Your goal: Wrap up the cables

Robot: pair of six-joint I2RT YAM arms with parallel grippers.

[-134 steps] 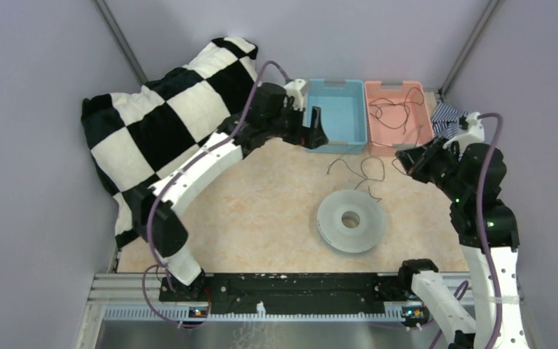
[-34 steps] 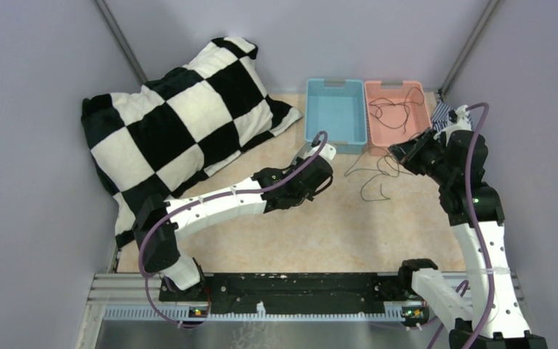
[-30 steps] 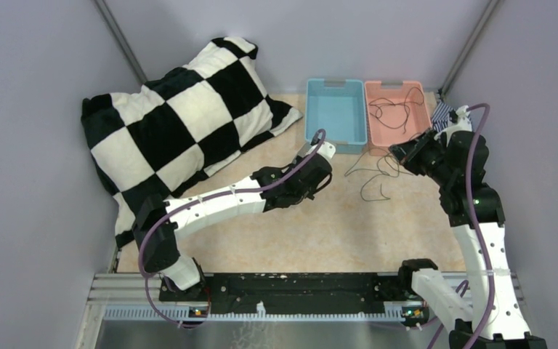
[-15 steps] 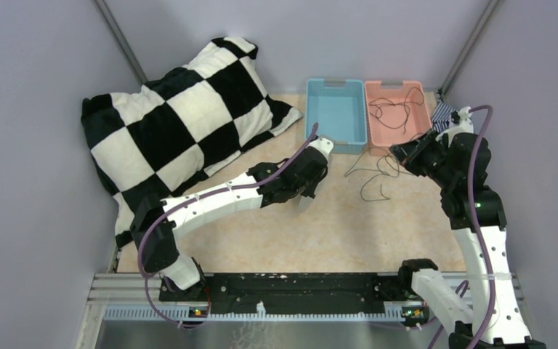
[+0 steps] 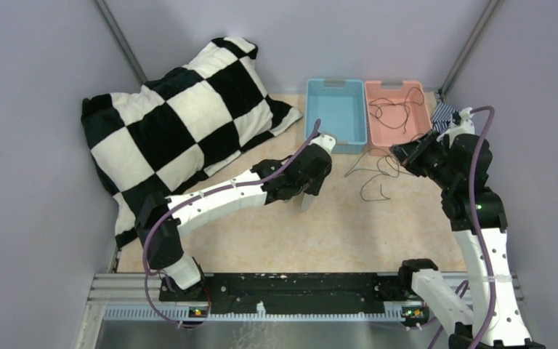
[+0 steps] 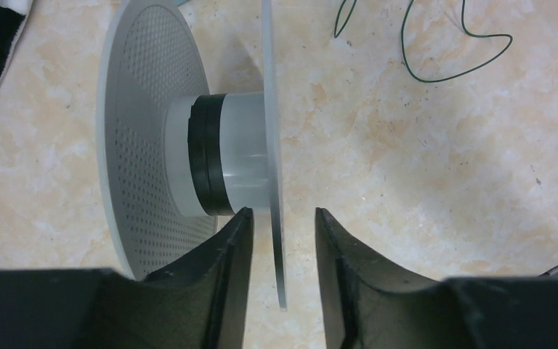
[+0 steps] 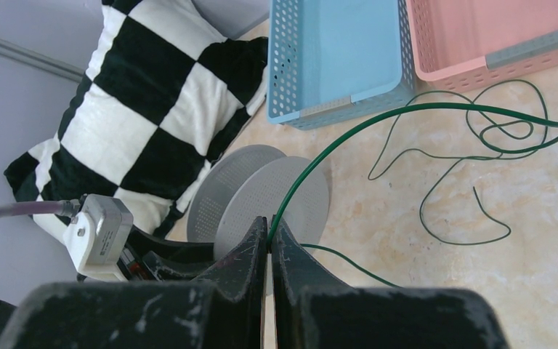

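On the beige table, the grey spool, flat at centre seconds ago, now stands on edge, seemingly ready for winding. Only the left wrist view shows the left gripper straddling one flange, gaps either side, grip uncertain. The right wrist view shows the right gripper pinching a cable that loops at the spool's 2 o'clock.

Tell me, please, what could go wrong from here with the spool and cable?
The left gripper straddles only one thin rim of the upright spool, so it may tip or slip. The right gripper pinches the cable at its tips; it could pull free, or its loose loops could knot.
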